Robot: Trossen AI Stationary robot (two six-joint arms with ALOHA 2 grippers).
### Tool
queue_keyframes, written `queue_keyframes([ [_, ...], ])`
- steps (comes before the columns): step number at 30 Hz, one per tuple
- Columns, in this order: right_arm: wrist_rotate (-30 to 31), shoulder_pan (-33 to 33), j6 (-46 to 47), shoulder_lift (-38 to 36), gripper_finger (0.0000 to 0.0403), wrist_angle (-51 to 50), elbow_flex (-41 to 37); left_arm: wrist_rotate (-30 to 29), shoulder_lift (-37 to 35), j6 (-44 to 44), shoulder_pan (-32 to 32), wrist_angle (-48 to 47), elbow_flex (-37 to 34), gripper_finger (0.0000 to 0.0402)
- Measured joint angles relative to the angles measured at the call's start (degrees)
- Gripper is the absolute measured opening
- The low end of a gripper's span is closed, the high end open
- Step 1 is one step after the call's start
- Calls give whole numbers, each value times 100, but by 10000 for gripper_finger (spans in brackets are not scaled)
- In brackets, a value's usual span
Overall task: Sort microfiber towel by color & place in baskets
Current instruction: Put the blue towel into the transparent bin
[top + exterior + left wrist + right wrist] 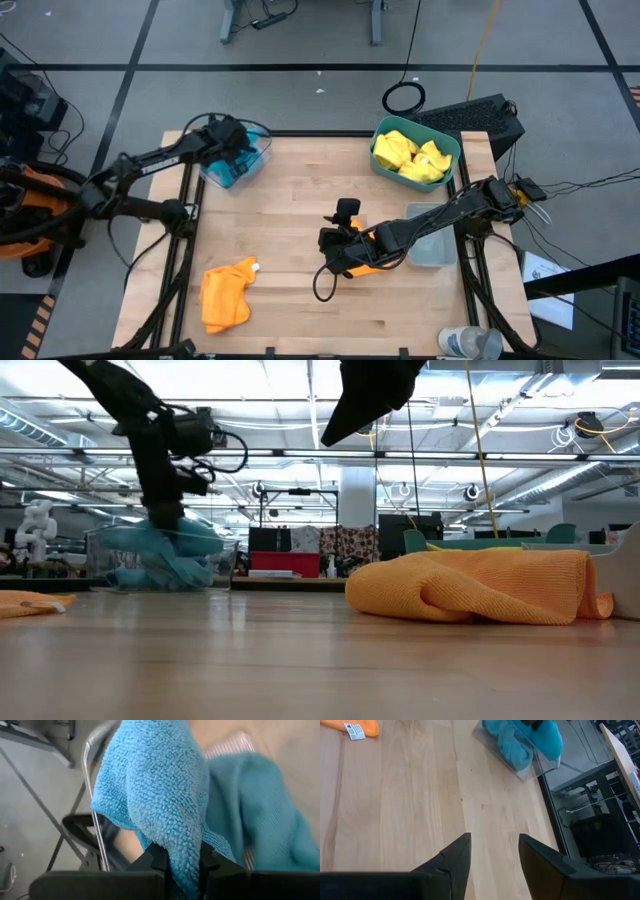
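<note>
My left gripper (232, 150) hangs over the clear bin (258, 135) at the table's far left corner, shut on a sky blue towel (155, 795). A second blue towel (265, 815) lies in that bin. My right gripper (495, 845) is open above the table's middle, raised over an orange towel (480, 588) that lies crumpled flat on the wood. A second orange towel (228, 293) lies near the left front. Both yellow towels (410, 158) sit in the teal bin (452, 140). The small grey bin (432, 248) stands at the right. My left gripper pinches the blue towel between its two fingers at a bunched fold (184, 857), coming from above and pointing down. The towel hangs below the fingers (165, 545) into the clear bin, slack.
A water bottle (470, 343) lies at the table's near right corner. A dark keyboard-like thing (480, 115) sits beyond the teal bin. Bare wood lies between the two orange towels and along the near edge.
</note>
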Motion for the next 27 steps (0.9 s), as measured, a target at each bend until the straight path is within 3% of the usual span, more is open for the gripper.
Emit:
queue_keyframes([
  [9,0,0,39,2,157,-38,-2,76,502,-597,25,512,13,41],
  [13,0,0,162,2,157,-129,-2,245,500,-746,50,344,7,68],
  [20,0,3,260,4,157,-214,-4,167,268,-1015,18,-538,172,118],
  [27,0,-2,304,4,157,-214,-4,218,-318,-1047,18,-744,351,149],
])
